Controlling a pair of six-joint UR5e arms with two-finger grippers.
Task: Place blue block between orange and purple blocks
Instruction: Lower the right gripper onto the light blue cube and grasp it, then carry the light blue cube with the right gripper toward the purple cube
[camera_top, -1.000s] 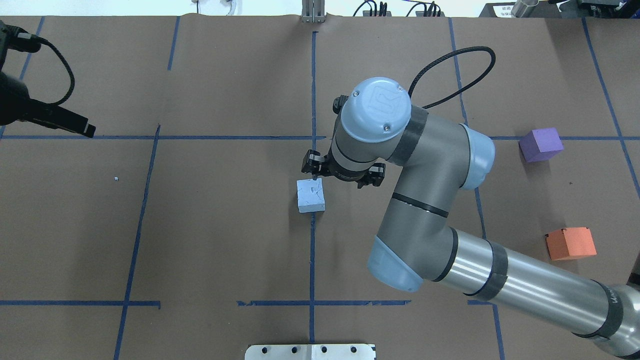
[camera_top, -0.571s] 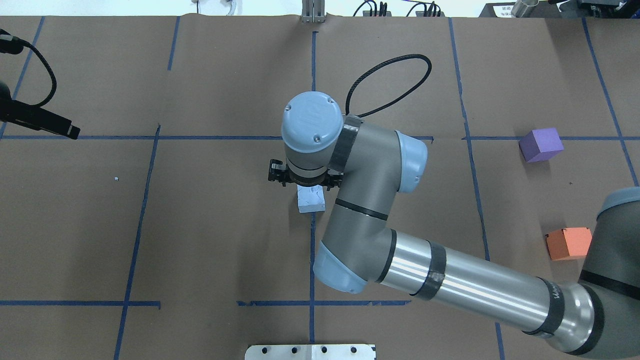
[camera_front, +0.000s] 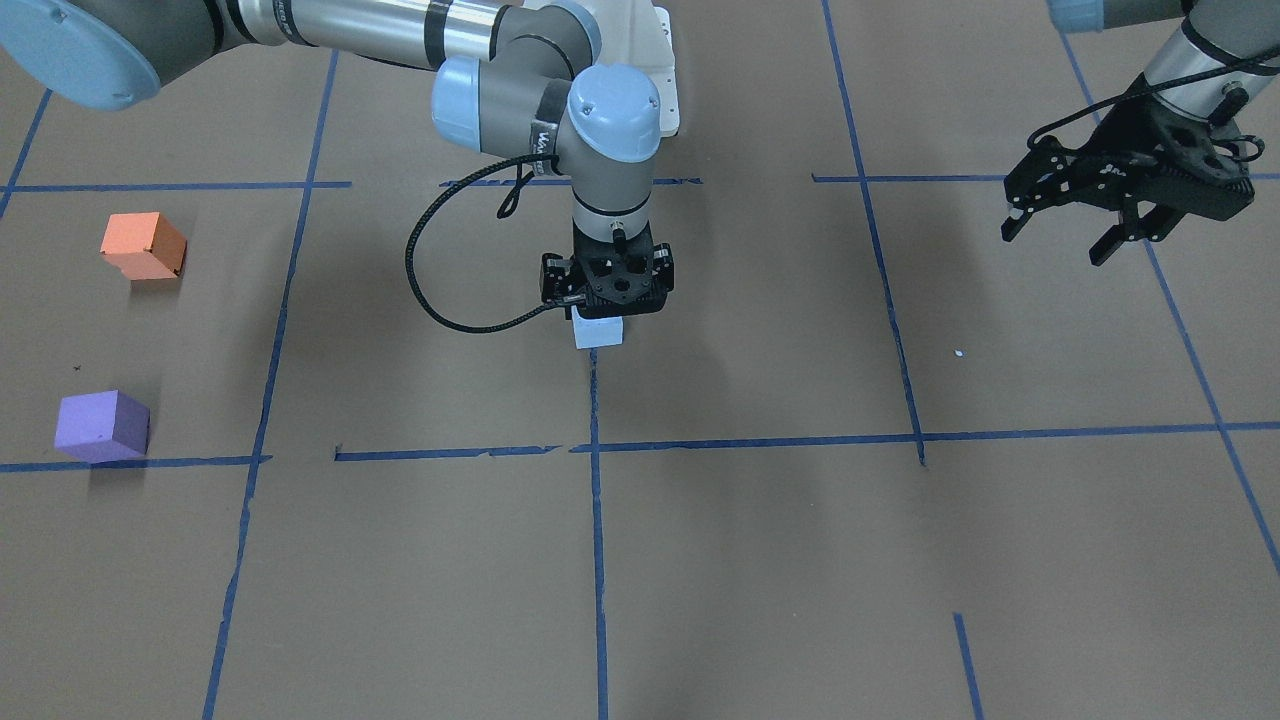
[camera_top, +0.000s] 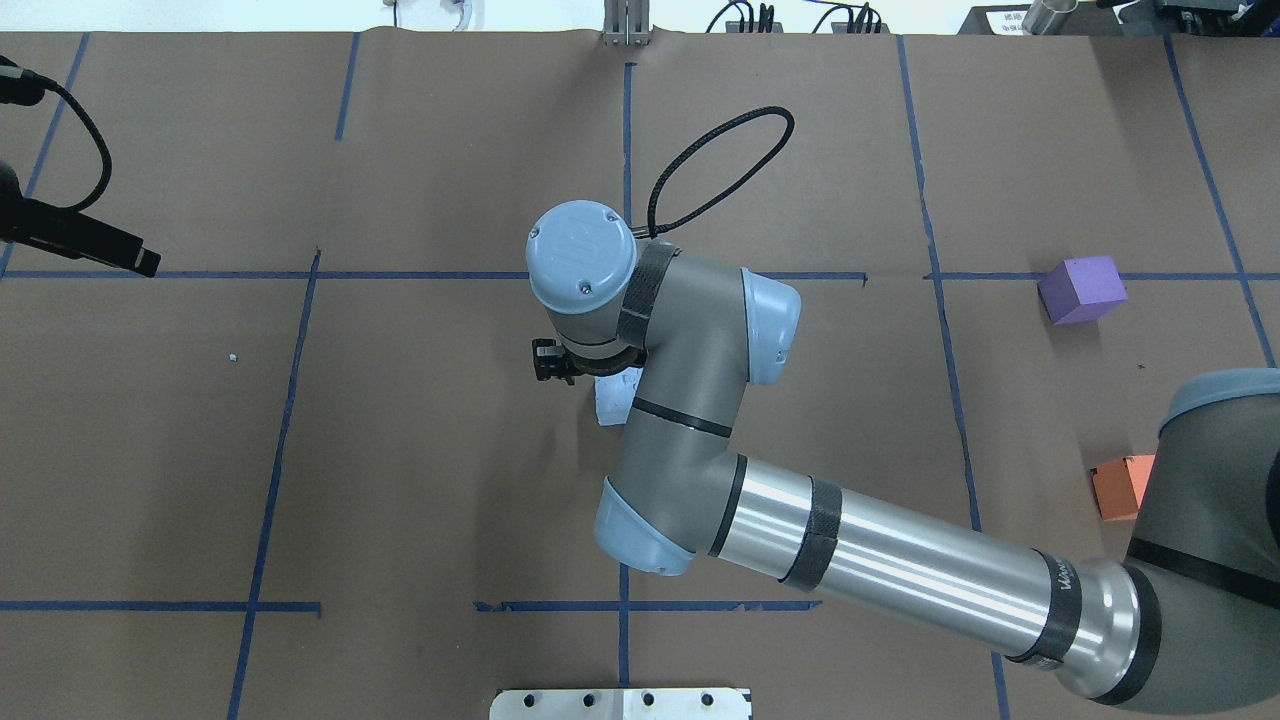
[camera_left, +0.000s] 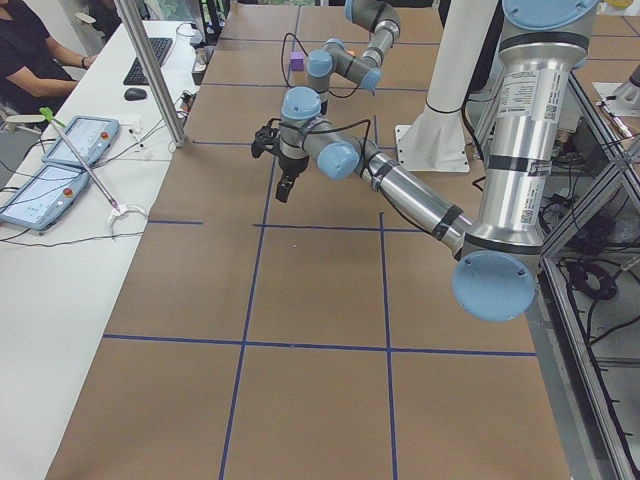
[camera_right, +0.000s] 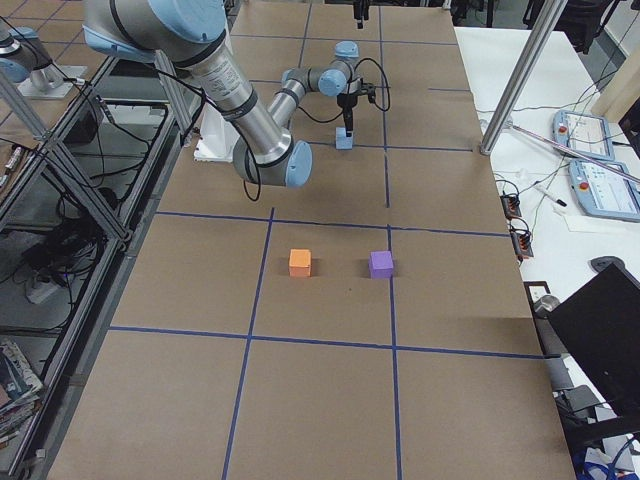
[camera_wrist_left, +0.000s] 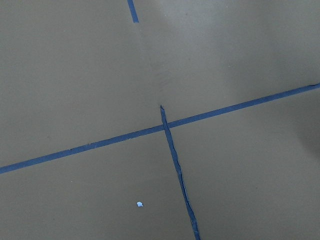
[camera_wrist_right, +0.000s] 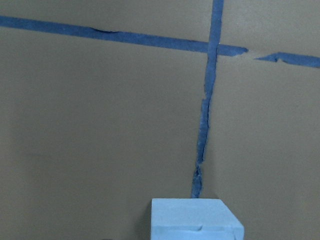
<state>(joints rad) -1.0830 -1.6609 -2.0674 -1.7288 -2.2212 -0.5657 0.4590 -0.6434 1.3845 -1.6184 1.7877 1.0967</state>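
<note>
The light blue block (camera_front: 599, 333) lies at the table's middle on a blue tape line. My right gripper (camera_front: 606, 302) hangs straight over it, jaws open, just above its top. In the overhead view my right arm covers a small part of the block (camera_top: 608, 400). It fills the bottom edge of the right wrist view (camera_wrist_right: 196, 221). The orange block (camera_front: 143, 245) and the purple block (camera_front: 102, 425) sit apart at my far right, with a gap between them. My left gripper (camera_front: 1055, 247) is open and empty, raised over the table's left side.
Blue tape lines (camera_top: 430, 275) cross the brown paper table. My right arm's cable loop (camera_top: 720, 165) stands out behind the wrist. My right arm partly hides the orange block (camera_top: 1118, 487) from overhead. A metal plate (camera_top: 620, 703) sits at the near edge.
My right arm has swung left, so its gripper went from beside the blue block to directly over it. My left gripper drew back a little to the left.
</note>
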